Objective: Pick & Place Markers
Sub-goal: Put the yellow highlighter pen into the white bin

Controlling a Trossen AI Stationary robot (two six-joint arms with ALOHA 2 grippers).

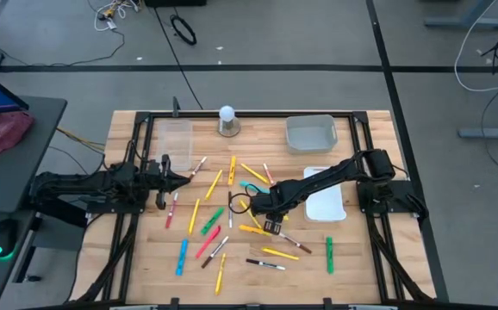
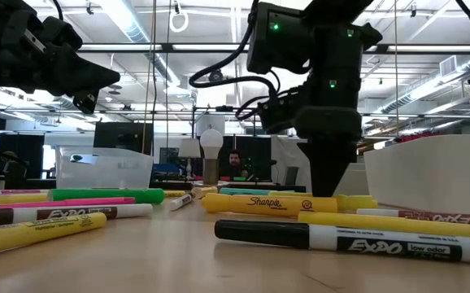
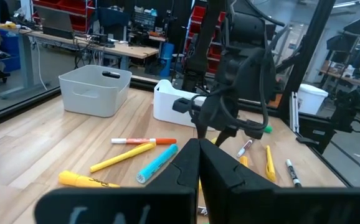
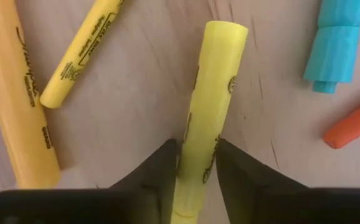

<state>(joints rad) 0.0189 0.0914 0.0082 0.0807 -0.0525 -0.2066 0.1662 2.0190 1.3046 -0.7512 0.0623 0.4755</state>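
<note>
Right gripper low over the table, its fingers pressed against both sides of a yellow marker. A teal marker and an orange marker lie just beside it. Left gripper closed and empty, well apart.

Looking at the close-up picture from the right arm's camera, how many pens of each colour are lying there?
Yellow markers: 2
Amber marker: 1
Teal marker: 1
Red-orange marker: 1
Total: 5
</note>
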